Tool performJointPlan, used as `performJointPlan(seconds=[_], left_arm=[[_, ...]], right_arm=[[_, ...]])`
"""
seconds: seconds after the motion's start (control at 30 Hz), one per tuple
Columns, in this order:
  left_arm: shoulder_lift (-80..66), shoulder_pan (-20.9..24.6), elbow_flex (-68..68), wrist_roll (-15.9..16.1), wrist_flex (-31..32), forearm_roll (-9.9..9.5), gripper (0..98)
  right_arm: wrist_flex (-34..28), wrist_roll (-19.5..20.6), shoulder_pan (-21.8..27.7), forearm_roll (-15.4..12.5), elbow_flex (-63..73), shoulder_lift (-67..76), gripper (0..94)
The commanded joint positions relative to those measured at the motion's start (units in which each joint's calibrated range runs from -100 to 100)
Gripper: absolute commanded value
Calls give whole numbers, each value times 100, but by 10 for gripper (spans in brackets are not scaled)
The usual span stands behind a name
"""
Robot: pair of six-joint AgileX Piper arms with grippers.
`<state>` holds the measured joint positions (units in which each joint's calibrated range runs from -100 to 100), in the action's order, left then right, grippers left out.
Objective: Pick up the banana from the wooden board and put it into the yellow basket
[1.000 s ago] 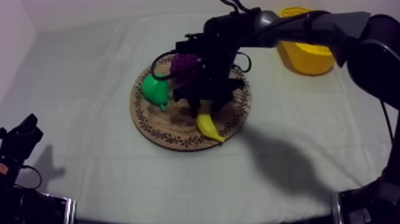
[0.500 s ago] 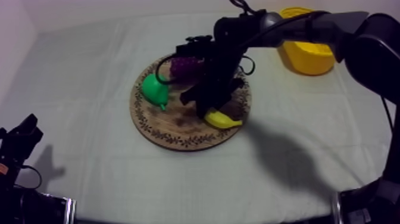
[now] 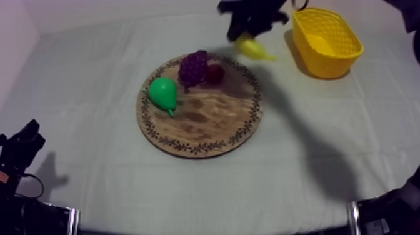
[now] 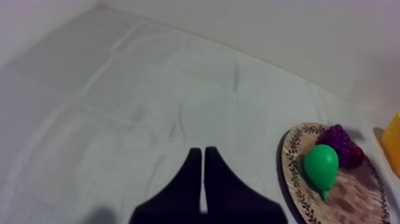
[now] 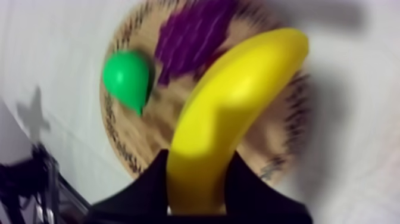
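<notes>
The yellow banana [image 3: 253, 47] hangs in the air between the wooden board [image 3: 206, 128] and the yellow basket [image 3: 326, 40], with my right gripper [image 3: 248, 32] shut on it from above. From the right wrist the banana [image 5: 238, 107] curves up out of the black fingers [image 5: 146, 187], high over the board [image 5: 280, 161]. On the board lie a green pear [image 3: 164, 94], purple grapes [image 3: 194, 67] and a small red fruit [image 3: 215, 74]. My left gripper [image 3: 25, 139] rests low at the table's left, its fingers [image 4: 203, 179] together as a narrow wedge.
The basket stands at the far right of the table, close to the back edge. From the left wrist, the board [image 4: 294, 179] with the pear [image 4: 321, 167] and grapes [image 4: 336, 138] lies at the lower right, with bare cloth ahead.
My right gripper has lifted the banana off the board and carried it up and back toward the basket. The arm no longer covers the board. The left arm has not moved.
</notes>
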<state>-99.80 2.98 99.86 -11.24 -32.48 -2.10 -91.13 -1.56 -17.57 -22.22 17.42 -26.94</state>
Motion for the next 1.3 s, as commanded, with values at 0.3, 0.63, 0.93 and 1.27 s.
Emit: performJointPlan(seconds=[0.3, 0.63, 0.93, 1.27], left_arm=[[-3, 3, 3, -2, -2, -3, 1], [-3, 3, 3, -1, -2, -3, 1], [-3, 3, 3, -1, -2, -3, 1], [-3, 3, 3, -2, -2, -3, 1]], right_arm=[[32, -33, 1193, 260, 1276, -115, 95], [298, -145, 1874, 491, 1360, -562, 96], [949, -264, 2022, 741, 688, -840, 96], [1407, -294, 2000, 848, 269, -1162, 104]])
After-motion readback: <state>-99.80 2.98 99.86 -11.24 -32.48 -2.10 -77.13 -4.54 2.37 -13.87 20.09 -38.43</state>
